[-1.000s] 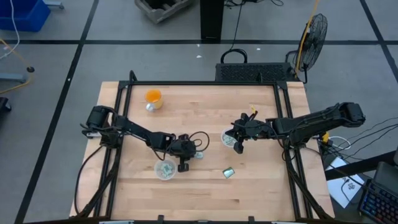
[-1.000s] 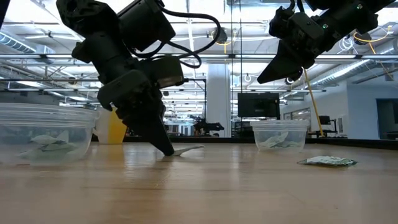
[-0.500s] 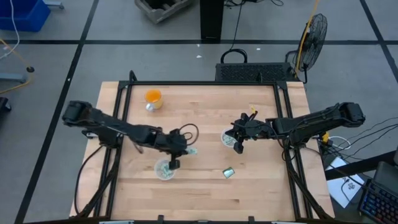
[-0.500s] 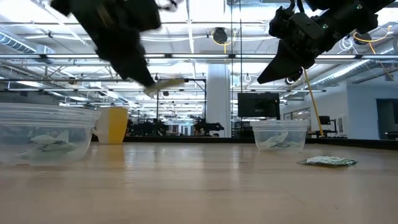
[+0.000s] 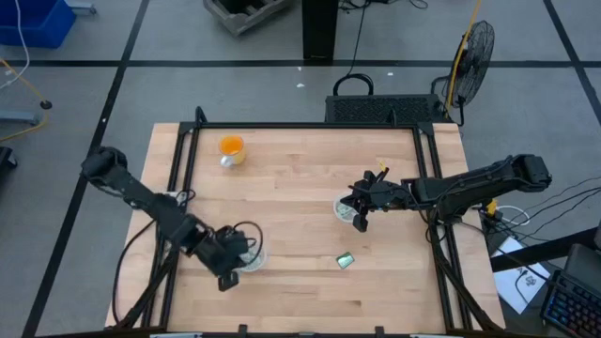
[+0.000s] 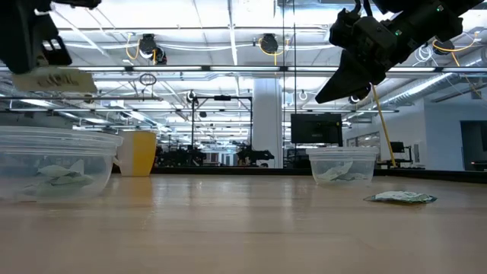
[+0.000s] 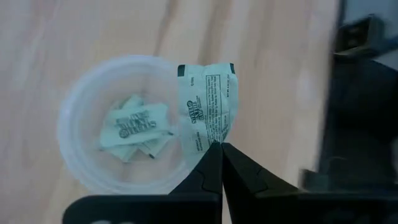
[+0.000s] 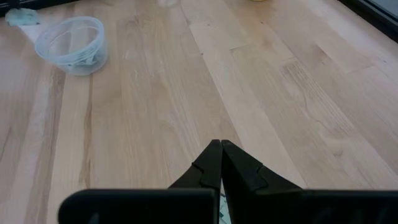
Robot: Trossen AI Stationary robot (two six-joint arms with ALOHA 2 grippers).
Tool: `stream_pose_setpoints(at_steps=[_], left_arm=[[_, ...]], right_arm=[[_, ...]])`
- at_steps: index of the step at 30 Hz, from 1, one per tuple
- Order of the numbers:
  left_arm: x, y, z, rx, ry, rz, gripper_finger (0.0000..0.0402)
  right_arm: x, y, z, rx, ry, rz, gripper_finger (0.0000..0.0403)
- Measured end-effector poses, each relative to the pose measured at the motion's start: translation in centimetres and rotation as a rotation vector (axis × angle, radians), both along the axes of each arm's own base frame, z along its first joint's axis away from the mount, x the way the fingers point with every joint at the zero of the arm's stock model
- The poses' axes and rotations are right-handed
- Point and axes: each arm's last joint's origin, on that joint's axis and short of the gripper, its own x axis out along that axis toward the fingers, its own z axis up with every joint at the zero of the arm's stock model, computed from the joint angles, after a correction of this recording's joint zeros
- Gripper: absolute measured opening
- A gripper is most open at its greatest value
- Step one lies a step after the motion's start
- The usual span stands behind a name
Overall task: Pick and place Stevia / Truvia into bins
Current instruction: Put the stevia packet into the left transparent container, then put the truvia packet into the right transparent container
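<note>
I've got the left hand pinched tight on a pale Stevia packet, gripping it by one short edge, and it hangs right above the near cup on my left side of the desk. From the wrist camera the packet sits over the cup's rim, part above the inside, part above the bare wood beside it. Down in that cup I count at least two more pale packets lying flat on the bottom. In the level view the held packet floats clear above the cup's rim, not touching it.

Over on the right, the right hand hovers above the second clear cup, well off the wood; in the level view it hangs high over that cup, which has pale packets in it too. Its wrist camera shows the two fingers pressed together with nothing visible between them, so that one's clenched and empty as far as I can see.

One darker green packet lies loose on the desk, nearer my edge than the right cup, in the open, roughly in line with that cup. The orange cup stands far back on the left side, well apart from everything.
</note>
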Motion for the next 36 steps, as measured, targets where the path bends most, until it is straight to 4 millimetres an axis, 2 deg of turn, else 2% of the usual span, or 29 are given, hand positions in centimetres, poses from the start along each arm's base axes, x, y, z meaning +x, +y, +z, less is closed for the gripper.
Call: stream_pose_setpoints(at_steps=[7, 14, 20, 30, 36], left_arm=[[-0.7, -0.8, -1.4, 0.149, 0.029, 0.034, 0.0003], [0.0, -0.8, -2.7, 0.199, 0.068, 0.032, 0.0014], [0.6, -0.5, -3.6, 0.203, 0.115, 0.05, 0.0005], [0.8, -0.2, -3.5, 0.178, 0.12, 0.095, 0.0067], [1.0, -0.3, -3.5, 0.167, 0.103, 0.095, 0.0082]], right_arm=[[0.1, 0.0, 0.1, 0.001, -0.011, 0.0, 0.0], [0.1, 0.0, 0.1, 0.001, -0.015, 0.0, 0.0], [0.1, 0.0, 0.1, 0.002, -0.015, 0.0, 0.0], [0.1, 0.0, 0.1, 0.002, -0.015, 0.0, 0.0], [0.1, 0.0, 0.1, 0.002, -0.015, 0.0, 0.0]])
